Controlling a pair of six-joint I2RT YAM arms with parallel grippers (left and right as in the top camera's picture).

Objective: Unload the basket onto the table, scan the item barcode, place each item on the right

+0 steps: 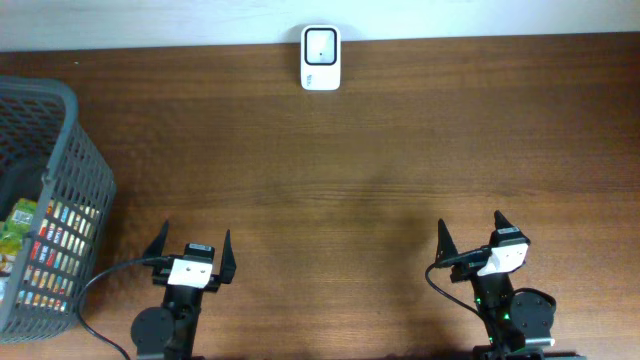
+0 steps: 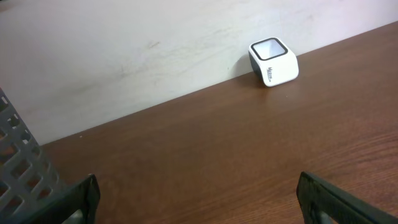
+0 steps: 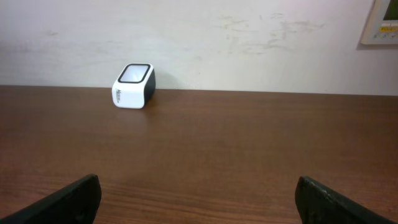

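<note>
Showing packets (image 1: 55,250) in basket (image 1: 62,125) overhead only, scanner (image 1: 321,58) in every view

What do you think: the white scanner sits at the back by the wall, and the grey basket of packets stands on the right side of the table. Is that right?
Not quite. The basket stands on the left side of the table, as the overhead view shows. The white scanner does sit at the back by the wall, and the packets are in the basket.
</note>
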